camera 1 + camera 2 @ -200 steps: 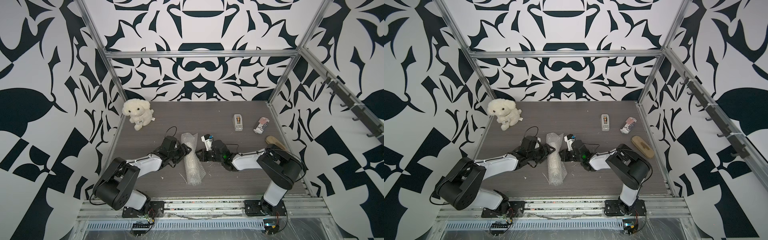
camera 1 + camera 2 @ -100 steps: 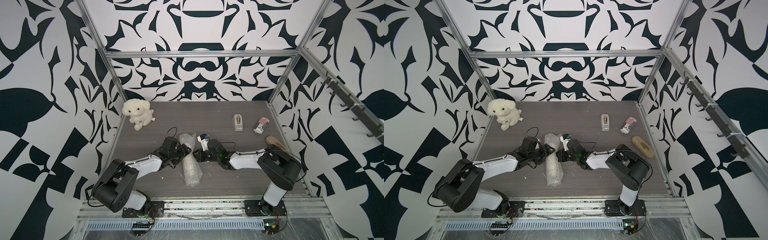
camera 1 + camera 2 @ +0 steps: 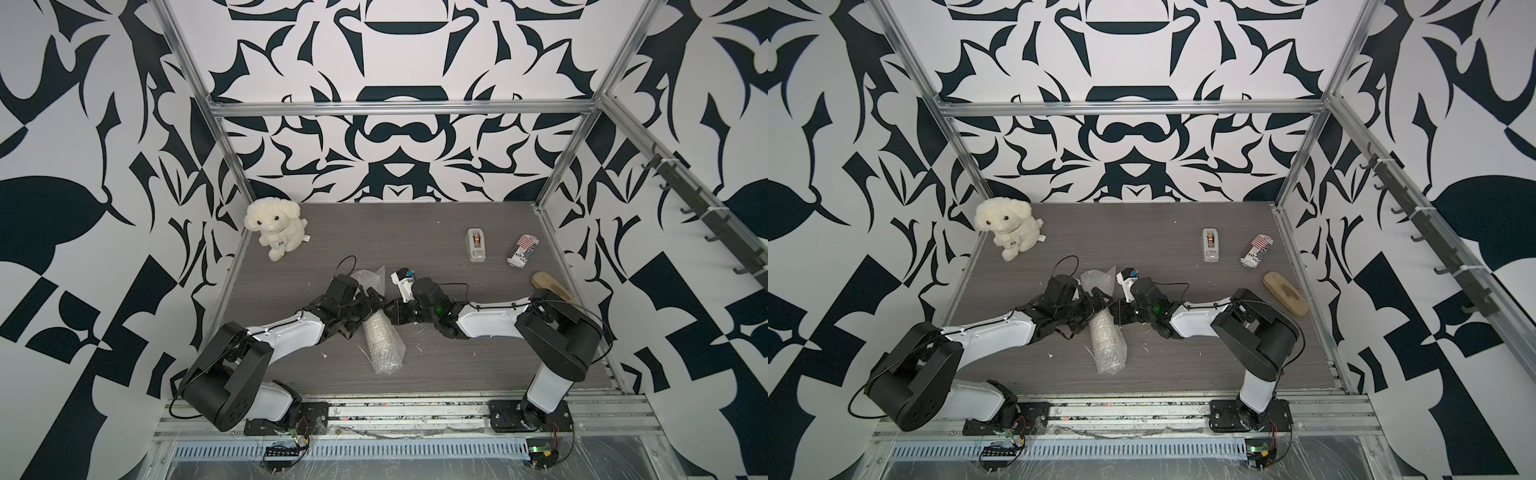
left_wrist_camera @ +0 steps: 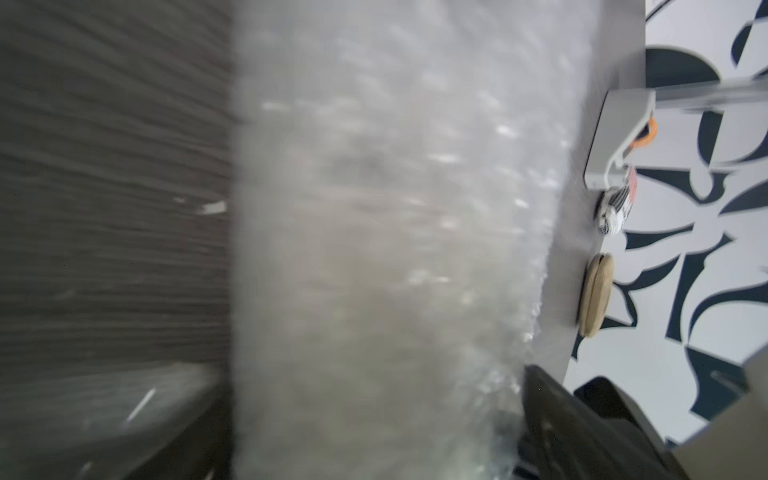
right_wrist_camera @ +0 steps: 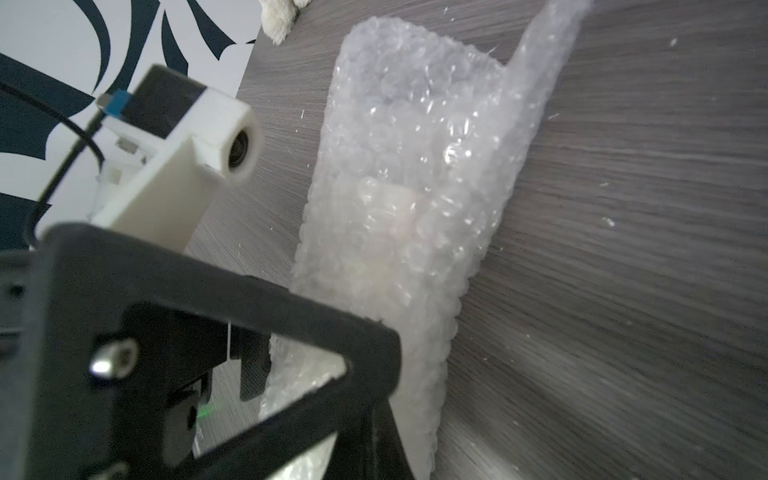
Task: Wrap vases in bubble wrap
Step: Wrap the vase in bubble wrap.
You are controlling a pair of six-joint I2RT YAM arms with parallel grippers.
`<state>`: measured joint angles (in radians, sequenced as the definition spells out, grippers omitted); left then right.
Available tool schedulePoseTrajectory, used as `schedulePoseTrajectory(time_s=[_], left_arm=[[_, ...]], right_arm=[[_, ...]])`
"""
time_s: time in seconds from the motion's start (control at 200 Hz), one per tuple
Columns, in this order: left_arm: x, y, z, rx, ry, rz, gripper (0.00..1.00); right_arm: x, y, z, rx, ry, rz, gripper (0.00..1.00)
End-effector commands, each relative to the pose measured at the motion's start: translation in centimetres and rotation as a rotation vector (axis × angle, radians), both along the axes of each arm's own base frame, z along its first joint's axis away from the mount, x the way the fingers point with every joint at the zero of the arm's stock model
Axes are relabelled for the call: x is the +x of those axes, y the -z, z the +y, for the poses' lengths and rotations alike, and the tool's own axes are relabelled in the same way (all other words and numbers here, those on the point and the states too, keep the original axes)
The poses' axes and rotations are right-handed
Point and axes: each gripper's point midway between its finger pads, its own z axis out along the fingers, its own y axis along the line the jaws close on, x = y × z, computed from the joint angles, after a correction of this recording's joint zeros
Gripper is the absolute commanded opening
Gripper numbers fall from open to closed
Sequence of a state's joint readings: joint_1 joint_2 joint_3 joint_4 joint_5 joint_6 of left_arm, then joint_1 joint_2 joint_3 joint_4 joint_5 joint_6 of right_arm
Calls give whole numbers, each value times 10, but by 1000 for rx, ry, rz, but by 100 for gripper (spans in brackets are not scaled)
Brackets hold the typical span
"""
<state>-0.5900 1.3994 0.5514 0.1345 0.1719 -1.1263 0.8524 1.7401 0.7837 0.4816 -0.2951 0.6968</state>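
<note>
**Change over the last second.** The left hand (image 3: 371, 305) released its grip, and its jaws stood wide apart on either side of the bubble wrap (image 3: 384, 345) roll. The right hand (image 3: 390, 312) advanced toward the left hand, up against the roll. The roll's far end swung slightly toward the left arm, so the bundle lay more slanted on the bench (image 3: 457, 365).
</note>
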Motion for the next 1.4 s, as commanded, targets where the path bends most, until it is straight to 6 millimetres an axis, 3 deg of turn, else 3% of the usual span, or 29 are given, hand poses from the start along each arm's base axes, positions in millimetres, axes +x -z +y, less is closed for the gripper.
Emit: schedulePoseTrajectory(time_s=[0.0, 0.305, 0.545, 0.585, 0.765, 1.02, 1.205, 1.315, 1.395], left_arm=[[4, -24, -18, -63, 48, -45, 100], [5, -16, -16, -39, 43, -23, 99], [7, -14, -18, -20, 60, -20, 86], [7, -14, -18, -14, 61, -21, 78], [6, -13, -15, -5, 57, -25, 65], [2, -6, -11, 20, 64, -15, 58], [0, 1, -10, 44, 88, -7, 57], [-1, 3, -11, 47, 97, -1, 57], [-2, 4, -12, 43, 103, 4, 57]], right_arm=[[-7, -19, 19, 33, -73, -38, 0], [-10, -20, 22, 23, -99, -48, 0], [-15, -22, 24, 7, -121, -59, 0], [-15, -22, 23, 2, -120, -62, 0], [-16, -25, 17, -4, -105, -74, 2], [-9, -36, 3, 0, -41, -86, 10], [10, -55, -39, -13, 120, -109, 29], [26, -72, -91, -62, 272, -113, 35], [43, -84, -143, -57, 436, -104, 44]])
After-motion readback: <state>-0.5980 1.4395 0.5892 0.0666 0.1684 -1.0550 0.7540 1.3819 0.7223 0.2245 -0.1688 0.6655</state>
